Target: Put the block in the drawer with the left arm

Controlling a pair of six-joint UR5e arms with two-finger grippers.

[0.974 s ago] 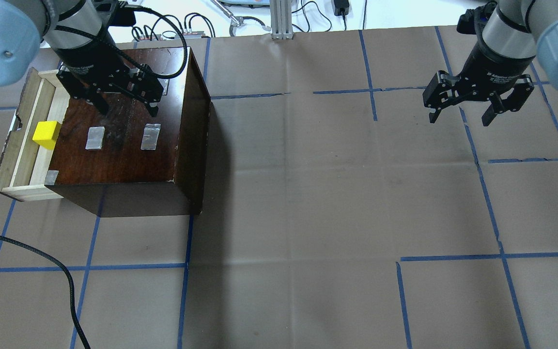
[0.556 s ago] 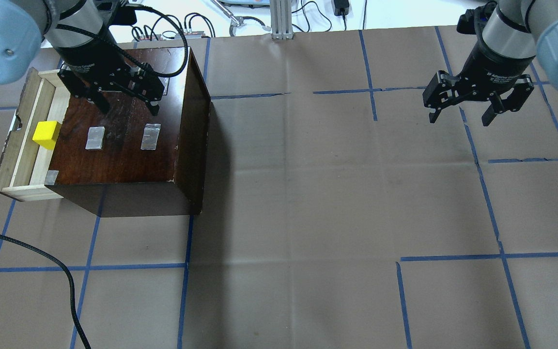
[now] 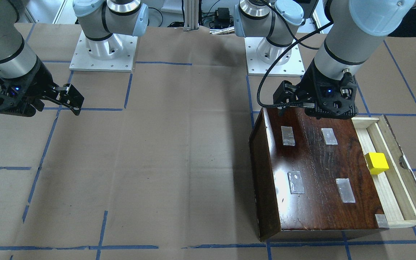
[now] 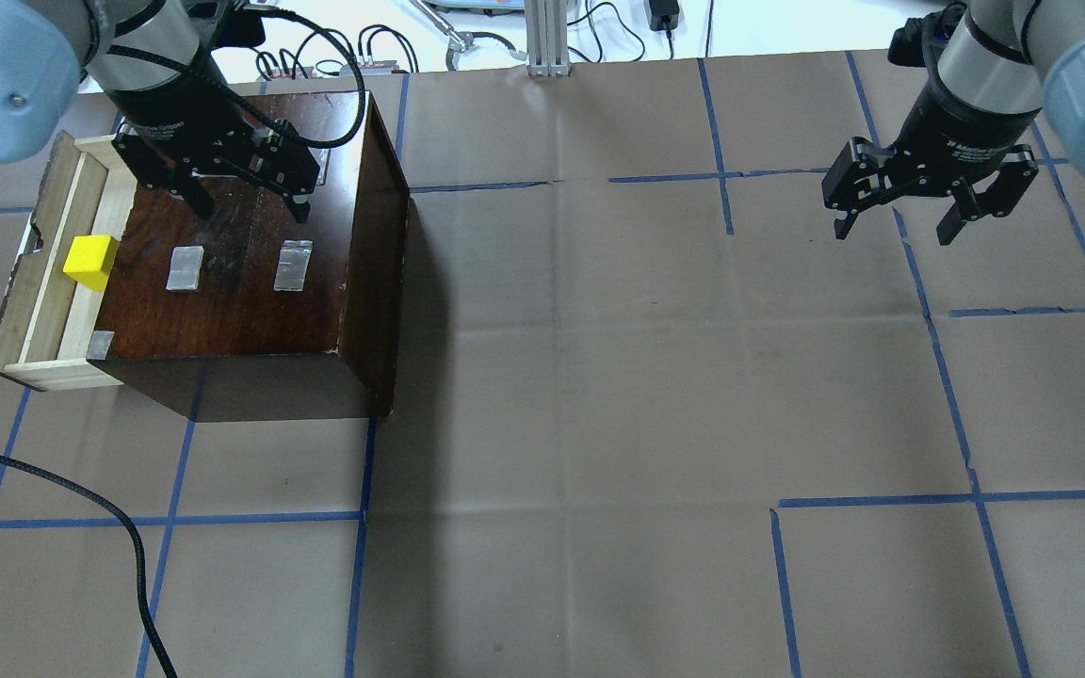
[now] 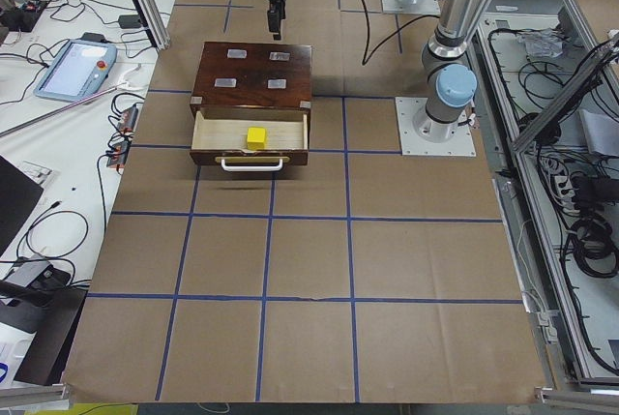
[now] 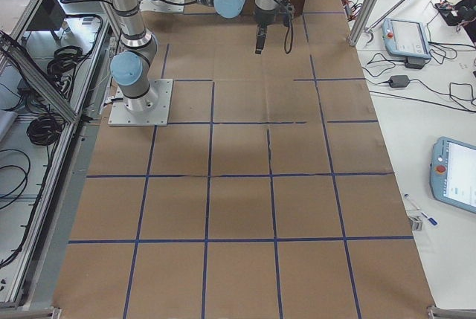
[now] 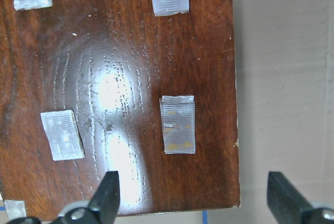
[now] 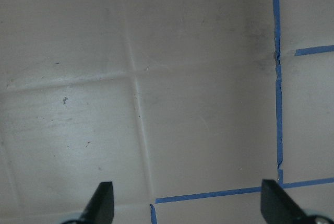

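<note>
The left hand [image 4: 251, 211] hangs above the far part of the dark box's [image 4: 251, 315] top, fingers spread wide and holding nothing. The yellow block [image 4: 90, 261] sits in the pulled-out drawer [image 4: 39, 311], about midway along it, apart from that hand. The right hand [image 4: 894, 232] hovers wide open and empty over the counter [image 4: 599, 377], well apart from the box.
</note>
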